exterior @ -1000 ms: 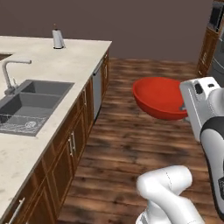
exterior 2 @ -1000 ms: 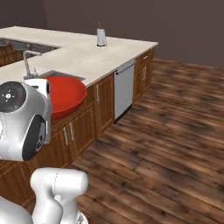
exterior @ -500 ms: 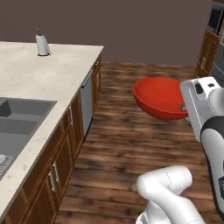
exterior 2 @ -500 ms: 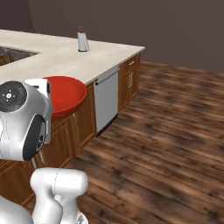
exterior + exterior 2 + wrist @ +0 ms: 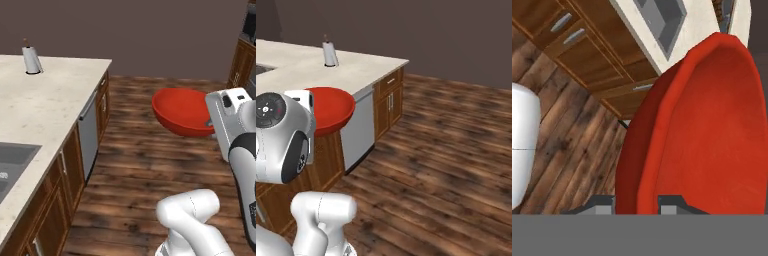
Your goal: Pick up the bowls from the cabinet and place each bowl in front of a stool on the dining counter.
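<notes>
The red bowl [image 5: 182, 111] is held in the air above the wooden floor [image 5: 145, 170], to the right of the stone-topped counter [image 5: 45, 110]. Its rim is pinched between the fingers of the gripper [image 5: 637, 202], which are closed narrowly on it. A paper towel holder [image 5: 32, 60] is seen standing on the far part of the counter.

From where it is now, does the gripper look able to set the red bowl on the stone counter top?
Probably not yet. The gripper holds the red bowl by its rim, out over the wood floor. The counter top lies off to the arm's left, across open floor.
</notes>
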Motion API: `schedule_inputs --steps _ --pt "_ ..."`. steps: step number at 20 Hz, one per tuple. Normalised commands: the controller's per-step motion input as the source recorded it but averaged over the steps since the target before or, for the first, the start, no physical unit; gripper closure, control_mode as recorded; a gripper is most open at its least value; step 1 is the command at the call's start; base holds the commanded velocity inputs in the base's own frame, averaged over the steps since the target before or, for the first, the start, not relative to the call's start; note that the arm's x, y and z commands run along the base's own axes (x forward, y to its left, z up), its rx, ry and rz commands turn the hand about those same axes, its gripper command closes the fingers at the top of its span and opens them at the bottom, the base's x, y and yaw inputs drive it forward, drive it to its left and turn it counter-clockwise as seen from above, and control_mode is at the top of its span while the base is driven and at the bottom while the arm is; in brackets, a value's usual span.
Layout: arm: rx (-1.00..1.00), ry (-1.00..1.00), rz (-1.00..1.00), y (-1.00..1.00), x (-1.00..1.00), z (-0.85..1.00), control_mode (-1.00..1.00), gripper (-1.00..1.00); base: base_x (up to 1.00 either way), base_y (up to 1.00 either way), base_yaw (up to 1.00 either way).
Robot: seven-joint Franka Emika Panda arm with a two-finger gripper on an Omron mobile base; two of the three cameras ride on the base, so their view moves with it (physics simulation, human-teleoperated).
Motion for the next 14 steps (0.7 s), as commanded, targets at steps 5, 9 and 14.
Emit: schedule_inputs --steps 5,9,14 --pt "0.0 0.0 0.0 0.0 0.0 0.0 1.0 1.0 1.0 -0.58 0.0" --pt "0.0 0.0 0.0 0.0 0.0 0.0 1.0 1.0 1.0 -0.58 0.0" --pt "0.0 0.0 0.0 0.0 0.0 0.0 1.0 1.0 1.0 -0.57 0.0"
